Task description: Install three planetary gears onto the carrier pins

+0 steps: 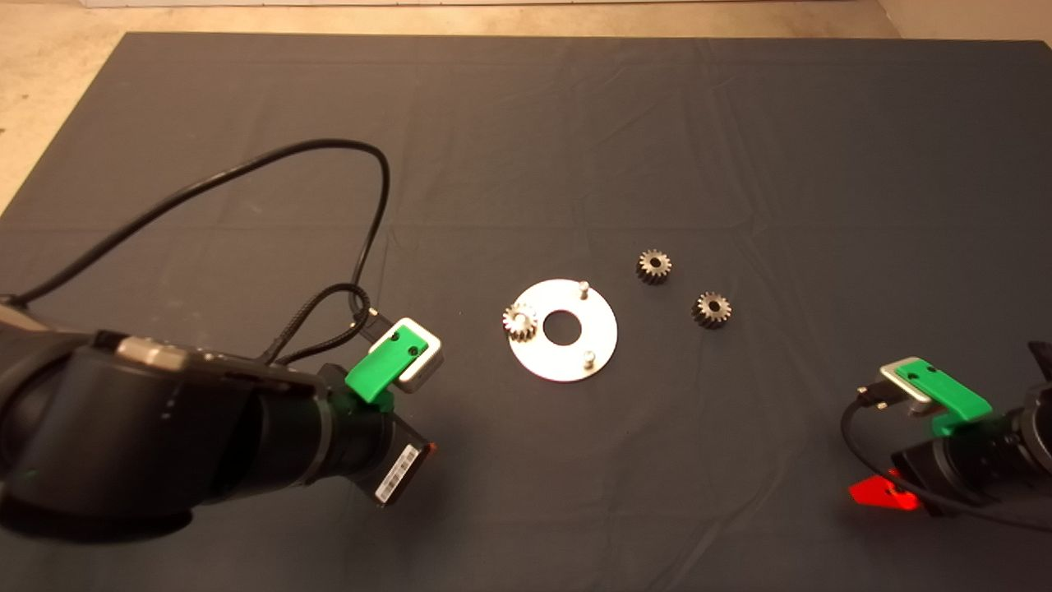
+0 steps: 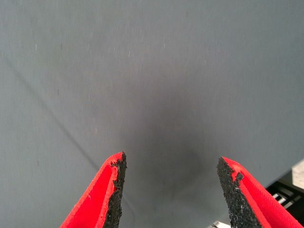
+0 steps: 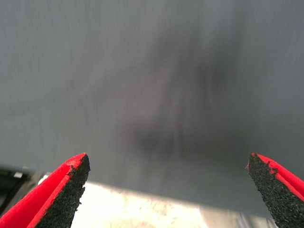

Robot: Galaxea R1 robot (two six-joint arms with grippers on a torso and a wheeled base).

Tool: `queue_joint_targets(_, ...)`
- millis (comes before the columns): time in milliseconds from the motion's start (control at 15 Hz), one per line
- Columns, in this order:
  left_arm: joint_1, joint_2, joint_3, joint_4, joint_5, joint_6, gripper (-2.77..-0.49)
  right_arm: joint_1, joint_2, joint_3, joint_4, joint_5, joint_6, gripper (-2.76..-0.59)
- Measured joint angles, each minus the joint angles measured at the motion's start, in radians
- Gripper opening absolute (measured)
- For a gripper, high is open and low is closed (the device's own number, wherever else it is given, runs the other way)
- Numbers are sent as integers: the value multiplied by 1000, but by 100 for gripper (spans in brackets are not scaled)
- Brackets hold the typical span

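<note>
A flat round silver disc [image 1: 600,337] with a central hole lies mid-mat. One planetary gear [image 1: 519,321] sits on the disc's left pin. Two bare carrier pins stand at the disc's far side [image 1: 583,288] and near side [image 1: 588,357]. Two loose planetary gears lie on the mat right of the disc, one [image 1: 654,265] farther back, one [image 1: 712,309] closer. My left gripper [image 2: 171,190] hangs left of the disc, open over bare mat with nothing between its fingers. At the lower right edge my right gripper [image 3: 168,190] is open wide and holds nothing.
Black cables [image 1: 362,247] loop from the left arm over the mat left of the disc. The dark mat [image 1: 526,148] stretches back to a pale floor [image 1: 49,90]. The right wrist view shows the mat's edge and pale floor [image 3: 147,209] beyond.
</note>
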Motion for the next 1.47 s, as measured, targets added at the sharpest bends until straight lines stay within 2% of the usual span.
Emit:
queue_joint_targets(200, -3, -13, 13, -11, 0, -24, -195, 59, 68, -85, -1, 1, -23, -86)
queue_joint_targets(267, -3, -21, 15, -14, 0, -27, -195, 71, 81, -111, -1, 1, -27, -86)
queue_joint_targets(333, -3, -28, 16, -15, 1, -29, -195, 83, 104, -146, -1, -2, -37, -86)
queue_joint_targets(667, -3, -40, 24, -17, 1, -37, -195, 118, 224, -221, -1, 1, -45, -86)
queue_joint_targets(1133, -5, -50, 26, -18, 2, -44, -195, 124, 332, -340, -2, 1, -59, -86)
queue_joint_targets(1467, -5, -50, 27, -18, 1, -44, -195, 122, 353, -391, -2, 1, -62, -86)
